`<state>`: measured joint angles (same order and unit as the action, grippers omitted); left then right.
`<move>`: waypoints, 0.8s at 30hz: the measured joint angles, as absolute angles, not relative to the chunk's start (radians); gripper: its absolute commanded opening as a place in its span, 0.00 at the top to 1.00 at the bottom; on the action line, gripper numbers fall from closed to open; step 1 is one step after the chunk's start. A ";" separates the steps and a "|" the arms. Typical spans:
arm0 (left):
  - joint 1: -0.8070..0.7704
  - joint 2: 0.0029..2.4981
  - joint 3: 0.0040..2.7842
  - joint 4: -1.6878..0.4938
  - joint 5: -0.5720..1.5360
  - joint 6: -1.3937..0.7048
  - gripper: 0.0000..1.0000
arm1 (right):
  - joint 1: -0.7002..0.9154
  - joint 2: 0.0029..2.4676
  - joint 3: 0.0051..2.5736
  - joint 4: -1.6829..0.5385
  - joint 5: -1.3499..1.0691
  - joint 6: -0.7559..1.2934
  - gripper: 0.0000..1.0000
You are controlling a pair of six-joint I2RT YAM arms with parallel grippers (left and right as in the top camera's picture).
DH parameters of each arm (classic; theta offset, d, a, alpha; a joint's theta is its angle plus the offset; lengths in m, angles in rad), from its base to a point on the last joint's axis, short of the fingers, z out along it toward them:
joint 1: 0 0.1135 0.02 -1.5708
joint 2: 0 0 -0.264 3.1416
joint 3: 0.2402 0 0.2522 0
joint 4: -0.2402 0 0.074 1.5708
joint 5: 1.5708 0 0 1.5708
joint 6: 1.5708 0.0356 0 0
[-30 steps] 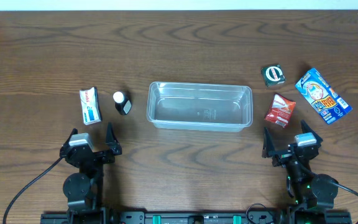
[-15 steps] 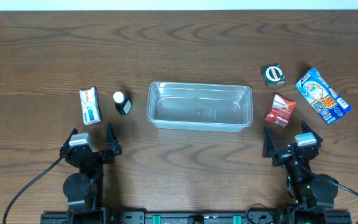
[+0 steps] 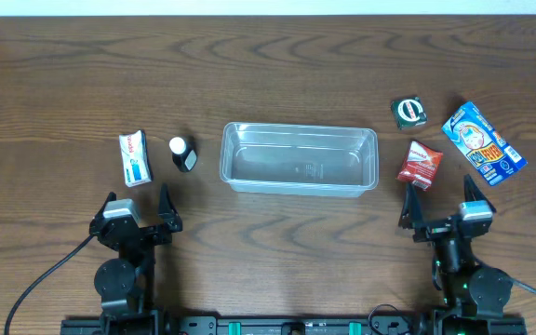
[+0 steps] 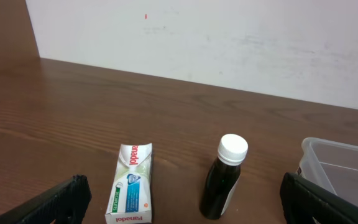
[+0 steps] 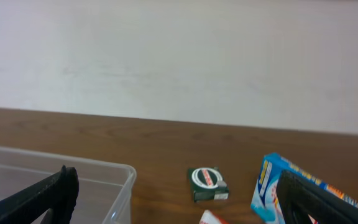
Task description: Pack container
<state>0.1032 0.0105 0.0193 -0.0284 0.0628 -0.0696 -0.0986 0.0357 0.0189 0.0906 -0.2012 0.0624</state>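
The clear plastic container [image 3: 299, 158] lies empty at the table's middle; its corners show in the left wrist view [image 4: 344, 165] and the right wrist view [image 5: 55, 186]. Left of it stand a dark bottle with a white cap [image 3: 183, 154] [image 4: 225, 177] and a white Panadol box [image 3: 135, 158] [image 4: 130, 184]. Right of it lie a red packet [image 3: 421, 165] [image 5: 213, 218], a green box [image 3: 408, 112] [image 5: 207, 182] and a blue packet [image 3: 483, 143] [image 5: 272, 190]. My left gripper [image 3: 136, 209] is open and empty below the Panadol box. My right gripper [image 3: 441, 208] is open and empty just below the red packet.
A white wall runs along the table's far edge in both wrist views. Bare brown wood [image 3: 277, 242] lies between the two arms at the front.
My right gripper has shifted slightly right and forward, toward the red packet. The left arm and all the objects have not moved.
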 measured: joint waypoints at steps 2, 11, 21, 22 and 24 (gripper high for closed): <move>0.103 0.010 0.019 -0.028 0.063 -0.070 0.02 | -0.099 0.091 0.051 0.088 -0.194 0.091 0.01; 0.103 0.010 0.019 -0.028 0.063 -0.069 0.02 | -0.099 0.643 0.527 -0.091 -0.215 0.122 0.01; 0.103 0.010 0.019 -0.029 0.063 -0.070 0.02 | -0.099 1.343 1.276 -0.532 -0.475 0.033 0.01; 0.103 0.010 0.019 -0.029 0.063 -0.070 0.02 | -0.099 1.381 1.308 -0.546 -0.503 0.029 0.01; 0.103 0.010 0.019 -0.029 0.063 -0.070 0.02 | -0.099 1.430 1.335 -0.563 -0.539 0.019 0.01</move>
